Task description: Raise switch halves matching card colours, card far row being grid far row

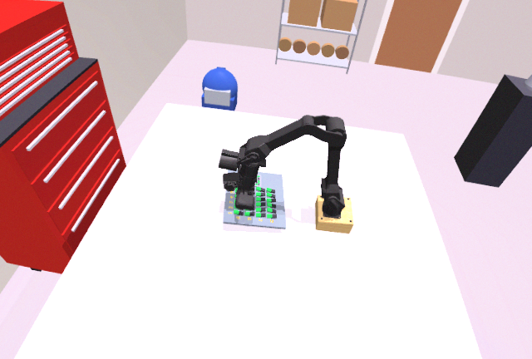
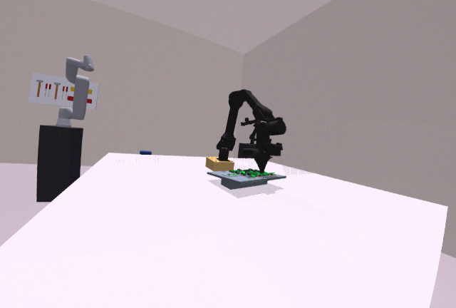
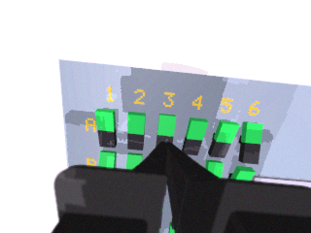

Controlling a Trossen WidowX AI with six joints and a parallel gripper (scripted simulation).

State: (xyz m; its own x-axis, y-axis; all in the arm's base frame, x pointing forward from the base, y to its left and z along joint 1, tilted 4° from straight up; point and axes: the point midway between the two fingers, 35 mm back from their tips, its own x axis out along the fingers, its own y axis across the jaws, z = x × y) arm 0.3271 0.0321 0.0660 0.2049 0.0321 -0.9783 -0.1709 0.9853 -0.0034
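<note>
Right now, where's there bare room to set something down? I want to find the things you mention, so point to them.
The white tabletop (image 1: pixel 274 299) (image 2: pixel 221 253) shows bare on its near side in the top view, below the switch panel (image 1: pixel 278 183) (image 2: pixel 239 178) (image 3: pixel 78 87) and wooden base (image 1: pixel 320 222) (image 2: pixel 213 166). It's crowded at the panel, where the shut gripper (image 2: pixel 262 172) (image 3: pixel 164 147) meets the switches.

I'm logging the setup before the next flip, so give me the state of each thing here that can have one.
Gripper: shut, tips down at the switch panel.
Arm: bent, reaching over the panel.
Switch panel: raised on a block, partly hidden.
Row A switches: all six in view; which ends are raised, cannot tell for certain.
Small card: pattern unreadable.
</note>
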